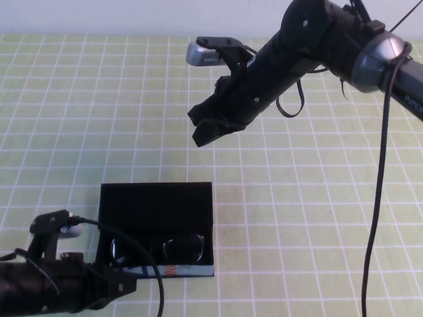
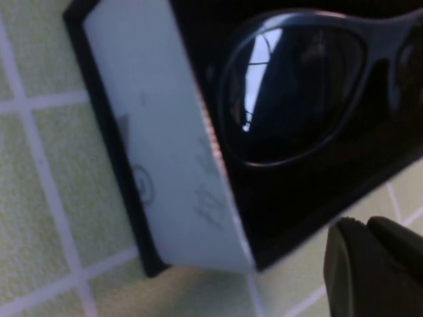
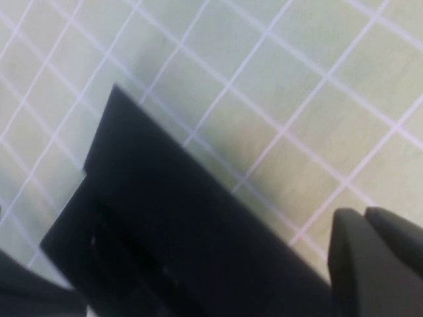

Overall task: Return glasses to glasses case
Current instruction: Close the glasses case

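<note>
Glasses (image 1: 155,249) lie inside open glasses case (image 1: 156,203). Right gripper (image 1: 213,125) hovers above, fingers together, empty. Left gripper (image 2: 373,267) at case's front corner, fingers together. Judged: lid closing remains; push lid evenly from behind, keep case braced.

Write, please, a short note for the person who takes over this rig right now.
Right tool: shut, empty, raised above the mat behind the case.
Left tool: low at the near left, beside the case's left end, holding nothing; it is shut.
Case: open on the mat, lid laid back.
Glasses: lying inside the case, lenses towards the front edge.
Done: glasses are in the case.
Left: the lid is not yet closed; probably close it, then park both arms.
</note>
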`<state>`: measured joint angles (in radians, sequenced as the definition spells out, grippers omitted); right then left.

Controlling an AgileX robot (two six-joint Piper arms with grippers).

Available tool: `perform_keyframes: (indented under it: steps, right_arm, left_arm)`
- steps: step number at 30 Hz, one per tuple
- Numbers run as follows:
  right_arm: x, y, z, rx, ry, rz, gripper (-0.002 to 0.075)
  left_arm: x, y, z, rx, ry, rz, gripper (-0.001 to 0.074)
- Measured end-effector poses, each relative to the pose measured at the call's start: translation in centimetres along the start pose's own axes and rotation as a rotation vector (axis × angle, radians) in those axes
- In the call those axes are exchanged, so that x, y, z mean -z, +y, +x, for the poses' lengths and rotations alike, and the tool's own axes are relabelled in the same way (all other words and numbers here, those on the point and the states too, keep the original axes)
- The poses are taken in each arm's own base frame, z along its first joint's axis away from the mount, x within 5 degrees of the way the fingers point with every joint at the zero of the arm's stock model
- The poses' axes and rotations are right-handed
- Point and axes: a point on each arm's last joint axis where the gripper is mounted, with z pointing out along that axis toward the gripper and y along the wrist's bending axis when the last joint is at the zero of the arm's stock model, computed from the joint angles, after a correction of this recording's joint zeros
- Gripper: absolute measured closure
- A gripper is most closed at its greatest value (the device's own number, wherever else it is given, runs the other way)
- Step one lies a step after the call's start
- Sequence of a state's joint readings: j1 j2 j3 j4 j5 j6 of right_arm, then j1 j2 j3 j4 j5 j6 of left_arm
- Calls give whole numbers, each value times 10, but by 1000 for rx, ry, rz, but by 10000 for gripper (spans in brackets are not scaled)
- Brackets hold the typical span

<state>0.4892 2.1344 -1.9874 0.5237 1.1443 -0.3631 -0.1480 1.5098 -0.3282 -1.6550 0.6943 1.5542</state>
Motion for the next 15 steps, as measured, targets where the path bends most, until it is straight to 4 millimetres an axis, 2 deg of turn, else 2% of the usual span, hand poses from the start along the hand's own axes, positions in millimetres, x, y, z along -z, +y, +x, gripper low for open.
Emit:
perform_keyframes:
  steps: [6,15]
  right_arm:
    - [-18,-11,-3,-35,-36,2,737]
    - [-57,-33,2,-90,-5,-15,737]
  left_arm:
    - [-9,8,3,11,24,-5,737]
    - [-12,9,2,5,23,5,737]
